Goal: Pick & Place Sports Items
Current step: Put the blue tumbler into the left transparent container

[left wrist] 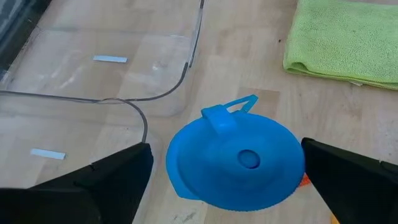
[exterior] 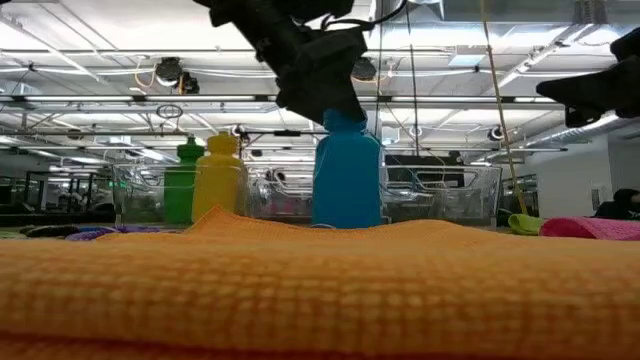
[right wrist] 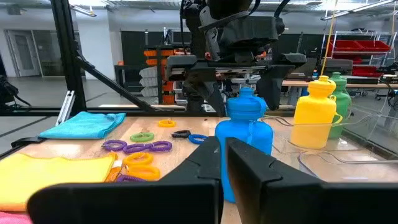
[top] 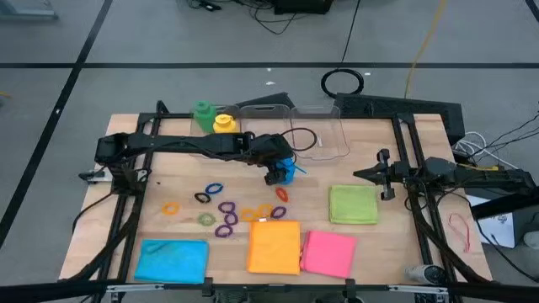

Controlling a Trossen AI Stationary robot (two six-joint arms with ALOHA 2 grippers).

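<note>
A blue bottle (left wrist: 249, 158) stands upright on its base on the table's middle (top: 288, 168). My left gripper (left wrist: 225, 149) hovers open over it, slanting down, one finger on either side of the cap and apart from it. Green (top: 204, 112) and yellow (top: 223, 124) bottles stand at the far left. Several small rings (top: 223, 210) lie nearer the front. Blue (top: 171, 259), orange (top: 274, 247) and pink folded cloths lie flat along the near side, a green one farther back. My right gripper (top: 379, 174) waits shut at the right.
Clear plastic bins (top: 299, 135) stand just beyond the blue bottle, their rims close to my left gripper. Black frame rails (top: 413, 168) run along both table sides. Bare wood lies between the blue bottle and the green cloth.
</note>
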